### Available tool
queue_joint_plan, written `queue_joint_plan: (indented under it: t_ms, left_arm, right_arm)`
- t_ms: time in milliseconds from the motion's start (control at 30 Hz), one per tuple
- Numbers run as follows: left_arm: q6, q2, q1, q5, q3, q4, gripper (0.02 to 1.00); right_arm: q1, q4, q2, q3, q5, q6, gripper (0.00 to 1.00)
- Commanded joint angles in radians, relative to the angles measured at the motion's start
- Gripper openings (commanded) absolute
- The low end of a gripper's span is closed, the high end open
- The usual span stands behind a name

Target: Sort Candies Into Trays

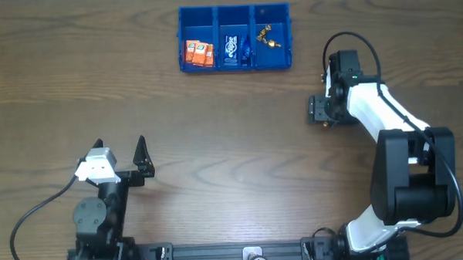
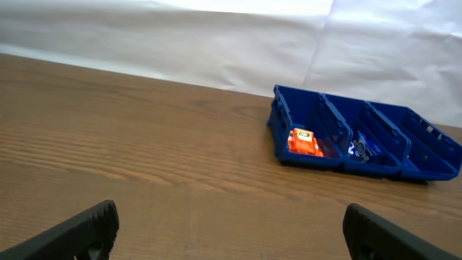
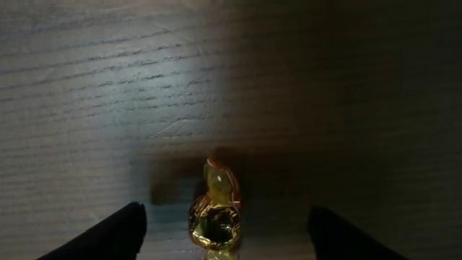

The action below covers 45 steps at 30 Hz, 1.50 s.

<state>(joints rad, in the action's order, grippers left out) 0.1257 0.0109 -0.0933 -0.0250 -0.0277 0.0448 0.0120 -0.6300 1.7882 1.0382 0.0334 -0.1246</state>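
Wooden table (image 1: 217,154) seen from above, with two arms standing at its near edge. The right arm (image 1: 385,109) reaches up the right side and bends back toward the middle; the left arm (image 1: 103,204) stays low at the near left. A blue tray (image 1: 198,24) with three compartments side by side lies at the far edge of the table, well apart from both arms. The left gripper (image 1: 120,145) faces the tray from a distance, its fingers spread wide with nothing between them. The right gripper (image 1: 320,111) sits low over the wood to the right of the tray and nearer the arms, its fingers (image 3: 108,235) also set wide apart. Between them a single gold candy (image 3: 215,217) lies on the table, clear of both fingers and not gripped. In the tray, orange candies (image 1: 199,54) fill the left compartment, blue candies (image 1: 235,49) the middle one, and gold candies (image 1: 267,36) the right one
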Motion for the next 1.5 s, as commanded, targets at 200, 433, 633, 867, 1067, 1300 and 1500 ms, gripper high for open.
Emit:
queue_joint_plan:
  t_ms: [200, 433, 633, 867, 1067, 1300, 1500]
  left_arm:
    - [-0.014, -0.005, 0.003, 0.006, 0.022, 0.034, 0.998]
    - [-0.014, -0.005, 0.003, 0.006, 0.022, 0.034, 0.998]
    - [-0.014, -0.005, 0.003, 0.006, 0.022, 0.034, 0.998]
    - [-0.014, -0.005, 0.003, 0.006, 0.022, 0.034, 0.996]
    - [-0.014, -0.005, 0.003, 0.006, 0.022, 0.034, 0.998]
    - [-0.014, -0.005, 0.003, 0.006, 0.022, 0.034, 0.998]
    - [-0.014, -0.005, 0.003, 0.006, 0.022, 0.034, 0.998]
  right_arm:
    - [-0.006, 0.027, 0.053, -0.005, 0.008, -0.001, 0.520]
    - [-0.007, 0.028, 0.053, -0.005, -0.007, -0.005, 0.347]
    - [-0.006, 0.028, 0.053, -0.005, -0.034, -0.005, 0.213]
    - [0.193, -0.029, -0.168, 0.003, -0.039, -0.006, 0.205]
    - [0.294, -0.068, -0.163, 0.330, 0.082, -0.138, 0.218]
    - [0.291, -0.071, 0.171, 0.776, 0.157, -0.114, 0.220]
    - [0.264, -0.032, 0.312, 0.823, 0.103, -0.115, 0.270]
